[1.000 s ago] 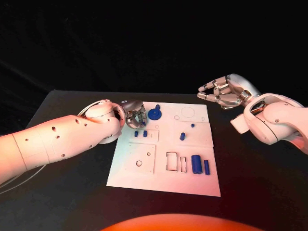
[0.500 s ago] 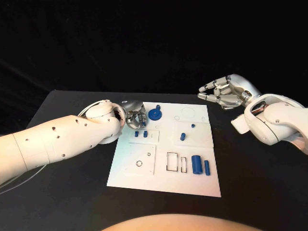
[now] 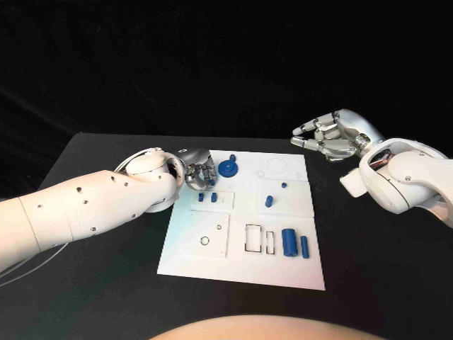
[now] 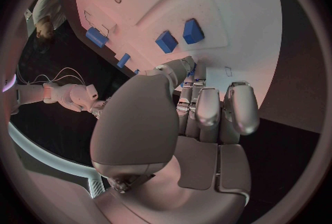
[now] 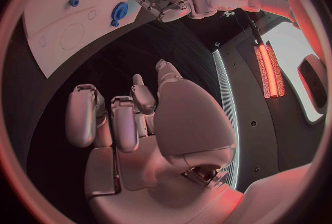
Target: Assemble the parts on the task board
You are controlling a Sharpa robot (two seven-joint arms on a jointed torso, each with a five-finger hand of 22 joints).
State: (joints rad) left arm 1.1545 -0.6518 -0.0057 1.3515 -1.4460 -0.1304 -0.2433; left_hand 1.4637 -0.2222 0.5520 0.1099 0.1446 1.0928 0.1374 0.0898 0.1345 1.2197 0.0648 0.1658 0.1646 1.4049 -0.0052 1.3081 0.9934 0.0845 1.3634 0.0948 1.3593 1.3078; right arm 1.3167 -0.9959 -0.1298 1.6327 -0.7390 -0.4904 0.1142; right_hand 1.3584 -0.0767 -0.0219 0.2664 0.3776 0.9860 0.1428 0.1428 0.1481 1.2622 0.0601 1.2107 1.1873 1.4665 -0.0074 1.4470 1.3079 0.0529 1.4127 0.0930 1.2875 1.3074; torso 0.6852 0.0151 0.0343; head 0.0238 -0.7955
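1. White board [image 3: 242, 265]: lies flat in the middle of the black surface [image 3: 94, 283], long side running away from the robot; shallow outlined recesses, round and rectangular, are marked across it.
2. Blue round part [image 3: 228, 168]: a disc with a stub rising from it, at the board's far left corner, just beside the left robot hand's fingertips (whether they touch it cannot be told).
3. Two small blue blocks [image 3: 208, 197]: side by side on the left half of the board, a little nearer the robot than the round part; also seen from the left wrist [image 4: 179, 36].
4. Small blue pegs [image 3: 270, 200]: one short peg near the board's middle, a smaller one [image 3: 283, 186] just beyond it.
5. Blue cylinders [image 3: 289, 242]: a thick one and a thinner one [image 3: 304, 246] lying parallel on the near right part of the board, next to the rectangular outlines.
6. Left robot hand [image 3: 196, 172]: at the board's far left edge, fingers curled toward the round part; no grasp can be made out, so its state cannot be told.
7. Right robot hand [image 3: 328, 138]: raised off the surface beyond the board's far right corner, well apart from every part, fingers loosely bent and separated, holding nothing.
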